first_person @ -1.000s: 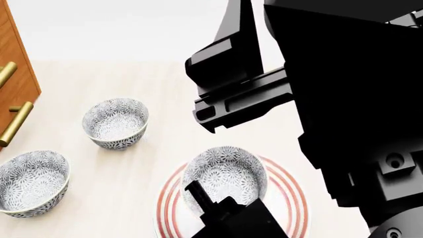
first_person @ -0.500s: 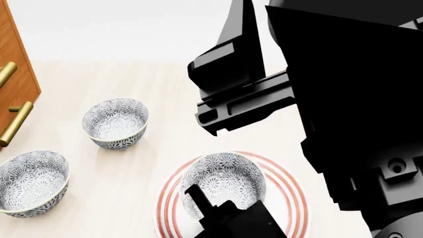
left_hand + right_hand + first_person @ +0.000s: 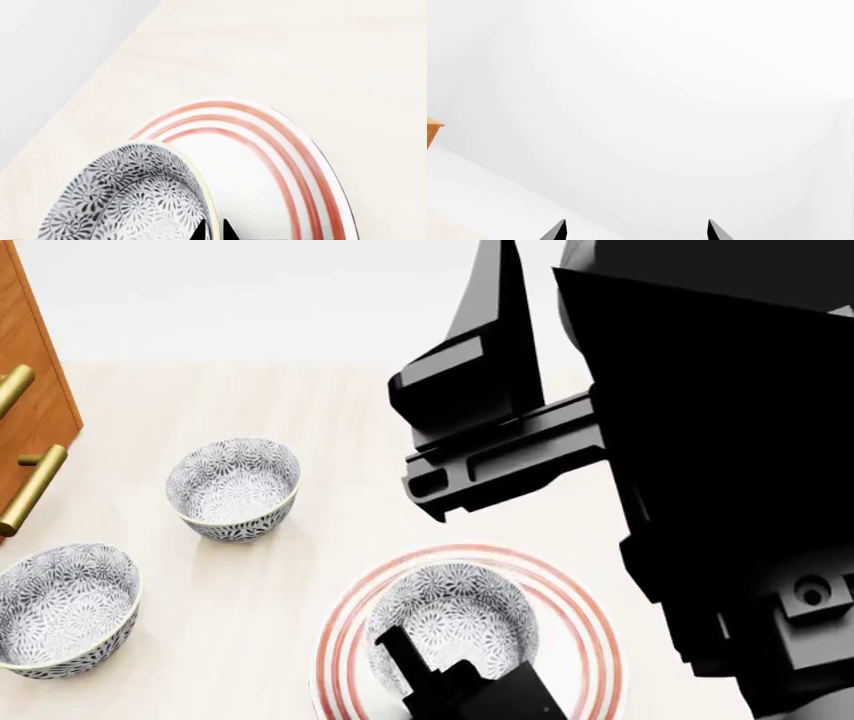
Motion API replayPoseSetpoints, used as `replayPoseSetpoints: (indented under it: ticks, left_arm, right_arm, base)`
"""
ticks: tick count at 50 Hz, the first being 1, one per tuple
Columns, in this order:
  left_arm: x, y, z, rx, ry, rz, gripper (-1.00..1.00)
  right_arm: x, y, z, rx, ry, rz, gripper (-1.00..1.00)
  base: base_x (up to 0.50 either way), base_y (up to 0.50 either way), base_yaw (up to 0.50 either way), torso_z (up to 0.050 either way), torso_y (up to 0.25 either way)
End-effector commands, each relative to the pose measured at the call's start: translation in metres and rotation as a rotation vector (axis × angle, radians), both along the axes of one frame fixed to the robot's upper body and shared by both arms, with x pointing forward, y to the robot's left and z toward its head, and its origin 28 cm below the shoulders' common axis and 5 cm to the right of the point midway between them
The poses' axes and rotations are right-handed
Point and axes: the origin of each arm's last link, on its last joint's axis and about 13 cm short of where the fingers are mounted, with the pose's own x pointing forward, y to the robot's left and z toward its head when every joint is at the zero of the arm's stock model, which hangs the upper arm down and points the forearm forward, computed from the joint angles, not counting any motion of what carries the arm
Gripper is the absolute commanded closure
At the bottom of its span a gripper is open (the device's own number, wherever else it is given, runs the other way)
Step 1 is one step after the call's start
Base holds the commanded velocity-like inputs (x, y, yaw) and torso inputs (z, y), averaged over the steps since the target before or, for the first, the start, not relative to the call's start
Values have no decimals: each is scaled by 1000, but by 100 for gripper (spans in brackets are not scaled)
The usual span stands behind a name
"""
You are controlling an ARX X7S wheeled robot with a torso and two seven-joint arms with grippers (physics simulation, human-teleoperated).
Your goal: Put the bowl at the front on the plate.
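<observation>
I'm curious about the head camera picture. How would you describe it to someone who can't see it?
A patterned bowl sits inside a red-ringed plate, with the left gripper at its rim. Two matching bowls stand apart on the pale table, and a black arm fills the right.

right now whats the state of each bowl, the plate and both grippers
bowl: upright, over the plate, rim pinched by the left gripper
plate: flat on the table, under the bowl
left gripper: shut on the bowl's rim
right gripper: open, holding nothing
two other bowls: upright on the table, apart from the plate
</observation>
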Motion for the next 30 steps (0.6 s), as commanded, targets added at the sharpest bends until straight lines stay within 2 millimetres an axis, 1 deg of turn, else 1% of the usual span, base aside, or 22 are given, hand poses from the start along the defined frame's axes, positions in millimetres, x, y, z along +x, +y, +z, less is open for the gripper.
replayPoseSetpoints:
  ticks: [1,17,26,27,30]
  left_arm:
    - [2,1,-2,4,-26,11,100]
    - [0,2,-10,7,-28,8,100]
    - [1,1,-7,-10,-23,25,100]
    - [1,1,-7,-16,-29,23,-100]
    - [0,0,-6,-21,-25,16,-100]
  right_arm:
    - [0,-1,-1,4,0,-2,-100]
    - [-1,-1,-2,5,-2,-2,-100]
    - [-1,-1,-3,6,0,-4,-100]
    - [-2,-1,-3,7,-1,-4,-100]
    - [-2,-1,-3,7,-2,-6,-100]
  base:
    - [0,0,0,0,0]
    - [0,0,0,0,0]
    - [0,0,0,0,0]
    - [0,0,0,0,0]
    - [0,0,0,0,0]
